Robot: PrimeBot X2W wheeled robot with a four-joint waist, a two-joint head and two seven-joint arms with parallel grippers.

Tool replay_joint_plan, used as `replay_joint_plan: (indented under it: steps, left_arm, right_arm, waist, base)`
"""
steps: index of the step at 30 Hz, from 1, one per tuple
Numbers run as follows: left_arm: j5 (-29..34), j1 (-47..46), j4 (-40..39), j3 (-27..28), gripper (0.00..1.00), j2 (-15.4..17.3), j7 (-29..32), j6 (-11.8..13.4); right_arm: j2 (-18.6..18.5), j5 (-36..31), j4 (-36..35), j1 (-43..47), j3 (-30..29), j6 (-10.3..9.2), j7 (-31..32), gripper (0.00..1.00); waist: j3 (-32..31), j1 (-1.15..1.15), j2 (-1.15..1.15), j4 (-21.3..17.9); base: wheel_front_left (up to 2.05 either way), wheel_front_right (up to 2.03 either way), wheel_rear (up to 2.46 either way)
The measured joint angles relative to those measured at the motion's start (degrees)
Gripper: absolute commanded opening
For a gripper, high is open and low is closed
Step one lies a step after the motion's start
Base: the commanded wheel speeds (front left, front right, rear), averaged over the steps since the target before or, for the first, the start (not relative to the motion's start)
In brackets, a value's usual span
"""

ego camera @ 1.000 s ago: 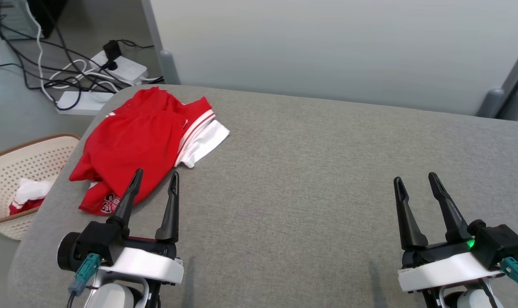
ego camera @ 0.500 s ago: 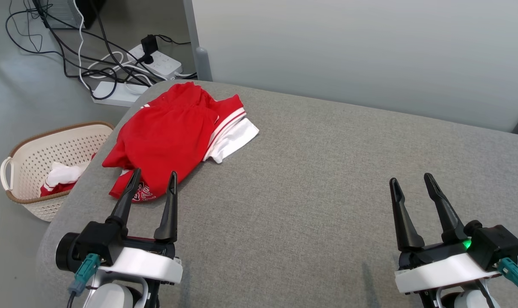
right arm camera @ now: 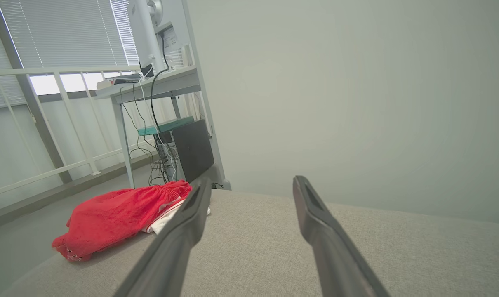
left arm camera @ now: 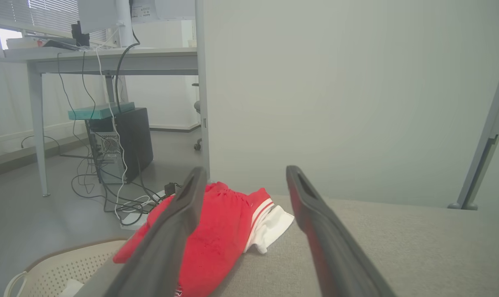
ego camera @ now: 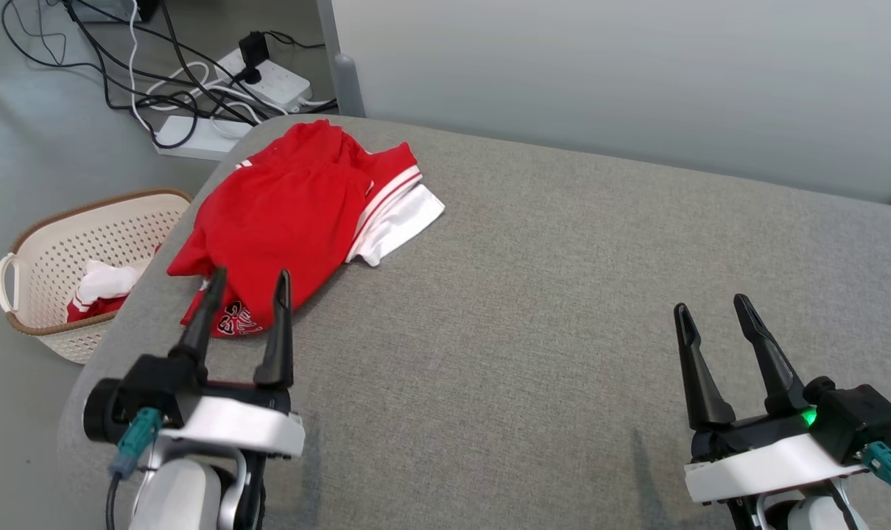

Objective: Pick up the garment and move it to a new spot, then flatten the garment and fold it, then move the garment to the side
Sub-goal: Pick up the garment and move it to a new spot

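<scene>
A wide table (ego camera: pixel 534 294) covered with grey cloth stands before a pale grey wall panel (ego camera: pixel 600 73). On the floor at the far left lie white power strips (ego camera: pixel 269 70) with many black and white cables. A cream basket (ego camera: pixel 92 210) with holes stands on the floor just beside the table's left edge, and some red and white cloth lies inside it.

The garment (ego camera: pixel 283 213), red with white stripes and a white part on its right side, lies crumpled at the far left corner of the table. A black and white print shows on its near edge.

The left gripper (ego camera: pixel 250 272) is at the near left with its two dark fingers spread wide and nothing between them. Its fingertips show over the near edge of the garment; they do not touch the cloth. The right gripper (ego camera: pixel 710 303) is at the near right, well apart from the garment, over bare grey cloth. Its fingers are also spread wide and hold nothing.

In the left wrist view a desk (left arm camera: pixel 109 55) and a black computer tower (left arm camera: pixel 130 140) stand beyond the garment.
</scene>
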Motion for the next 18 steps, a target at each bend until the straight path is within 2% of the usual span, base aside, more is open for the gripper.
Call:
replay_joint_plan:
  steps: [4,12,18]
  left_arm:
    - [0.68,-3.76,2.65,1.21,1.0,-0.05,-0.13,0.48]
    - [2.85,-12.43,13.22,3.1,1.0,-0.36,-0.18,1.96]
    - [3.56,-19.46,23.36,3.85,1.0,-0.25,-0.18,4.28]
  right_arm:
    - [-0.48,0.08,-0.04,-0.2,0.07,0.0,0.0,1.0]
    - [-1.68,0.59,-0.15,-1.8,0.4,0.0,0.0,1.0]
    - [-2.48,1.13,-0.16,-2.94,0.65,0.0,0.0,1.0]
  waist:
    - [1.35,0.0,0.0,-0.62]
    - [4.82,0.0,0.0,-2.6]
    - [7.07,0.0,0.0,-4.25]
  base:
    - [0.0,0.0,0.0]
    - [0.0,0.0,0.0]
    - [0.0,0.0,0.0]
